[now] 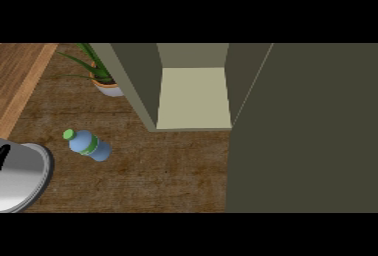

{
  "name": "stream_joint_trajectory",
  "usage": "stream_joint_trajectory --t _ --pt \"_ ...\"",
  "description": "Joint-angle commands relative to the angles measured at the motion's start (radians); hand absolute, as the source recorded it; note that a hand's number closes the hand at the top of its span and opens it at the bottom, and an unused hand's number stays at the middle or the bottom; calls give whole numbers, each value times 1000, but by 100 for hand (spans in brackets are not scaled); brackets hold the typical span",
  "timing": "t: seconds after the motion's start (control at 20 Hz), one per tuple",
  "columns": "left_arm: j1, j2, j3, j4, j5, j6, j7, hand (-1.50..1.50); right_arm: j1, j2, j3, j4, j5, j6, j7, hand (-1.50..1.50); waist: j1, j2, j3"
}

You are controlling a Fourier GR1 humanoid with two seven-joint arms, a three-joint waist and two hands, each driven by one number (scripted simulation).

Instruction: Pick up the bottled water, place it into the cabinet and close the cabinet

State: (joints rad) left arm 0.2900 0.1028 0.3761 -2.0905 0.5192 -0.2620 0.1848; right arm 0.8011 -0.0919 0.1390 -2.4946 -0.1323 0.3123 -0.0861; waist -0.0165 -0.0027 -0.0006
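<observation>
Something shiny and grey (22, 177) lies at the lower-left edge; what it is cannot be told. A black sliver (4, 152) shows there too, and the left hand's grasp cannot be told. Just beside it, the bottled water (91, 146) rests free on the brown wooden counter (162, 170), its green cap pointing up-left and its long axis slanting down-right. Beyond it is a potted plant (105, 82), then the open cabinet (193, 97) and its door (310, 130).

Looks like a home kitchen to me. A wood-grain table (162, 170) fills most of the view. An olive-green cabinet (136, 75) stands on it at 12 o'clock, its door (310, 130) swung open on a pale shelf (193, 97). There's a potted plant (107, 82) at 11, a water bottle (90, 145) at 9, and something shiny and grey (18, 177) at 8, can't tell what.
</observation>
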Motion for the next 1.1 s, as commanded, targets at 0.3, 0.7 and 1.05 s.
stream_joint_trajectory --t 0.3,0.7,1.05 --pt "-122 24 24 366 -109 -66 -159 -150 111 -11 -42 -119 -64 53 -58 -150 -3 1 0" --pt "-201 33 25 661 -210 -107 -339 -150 249 -10 -10 -187 -66 91 -107 -150 -11 2 -1" --pt "-348 56 31 924 -292 -77 -478 -150 321 -25 -32 -198 -60 124 -173 -150 -17 4 -2"
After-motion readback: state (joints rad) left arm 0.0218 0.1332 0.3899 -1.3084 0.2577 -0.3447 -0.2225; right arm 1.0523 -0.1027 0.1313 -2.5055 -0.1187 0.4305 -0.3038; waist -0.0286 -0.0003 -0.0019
